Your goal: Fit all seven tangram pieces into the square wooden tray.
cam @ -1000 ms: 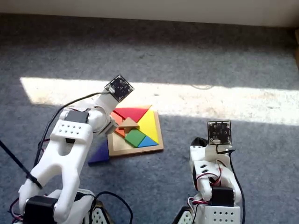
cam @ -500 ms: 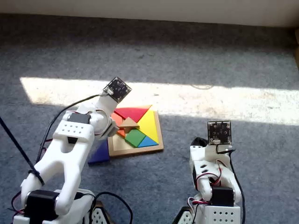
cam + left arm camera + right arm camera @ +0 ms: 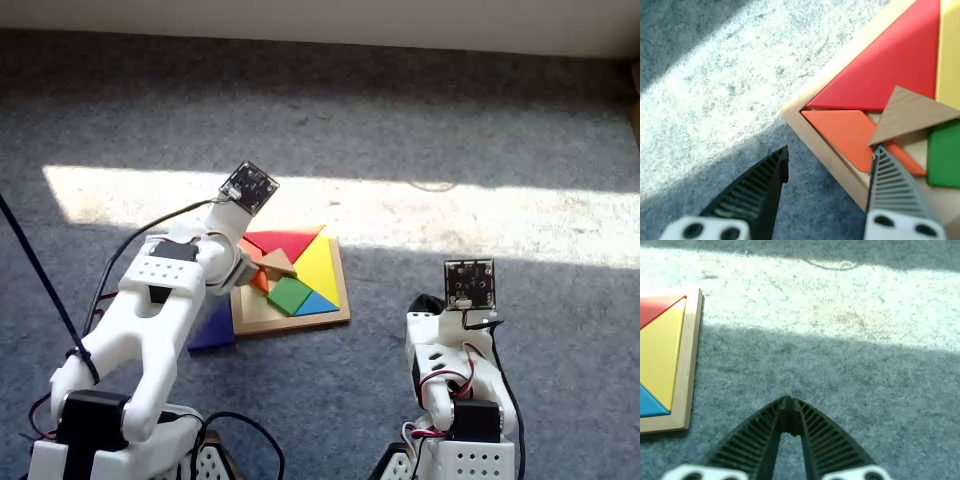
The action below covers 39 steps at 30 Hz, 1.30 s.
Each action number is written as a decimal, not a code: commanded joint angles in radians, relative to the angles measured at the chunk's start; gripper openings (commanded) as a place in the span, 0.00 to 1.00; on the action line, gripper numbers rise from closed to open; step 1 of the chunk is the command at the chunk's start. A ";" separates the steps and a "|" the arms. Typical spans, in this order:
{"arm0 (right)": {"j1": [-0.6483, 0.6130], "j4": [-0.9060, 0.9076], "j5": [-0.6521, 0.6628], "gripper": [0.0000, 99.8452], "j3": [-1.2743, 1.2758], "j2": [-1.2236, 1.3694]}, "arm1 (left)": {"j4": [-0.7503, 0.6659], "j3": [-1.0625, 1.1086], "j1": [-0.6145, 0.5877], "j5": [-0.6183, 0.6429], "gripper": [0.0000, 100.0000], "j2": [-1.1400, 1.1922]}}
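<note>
At nine o'clock the left arm (image 3: 150, 310) stretches forward, its wrist over the wooden tray (image 3: 343, 285). The left jaws are spread wide and grip nothing: one finger (image 3: 757, 192) over the carpet (image 3: 500, 150), the other's tip at the plain wooden triangle (image 3: 910, 112), which lies askew atop the orange piece (image 3: 845, 130). The dark blue piece (image 3: 213, 328) sits on the carpet at the tray's eight o'clock. At four o'clock the right arm (image 3: 455, 400) is folded back, right jaws pressed together and empty.
</note>
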 commanded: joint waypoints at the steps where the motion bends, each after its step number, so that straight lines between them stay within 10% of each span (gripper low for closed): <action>1: 0.013 -0.021 0.009 0.01 0.151 -0.010 | -0.035 -0.012 -0.013 0.006 0.25 0.001; 39: 0.013 -0.021 0.009 0.01 0.151 -0.010 | -0.272 -0.042 0.191 0.204 0.25 0.035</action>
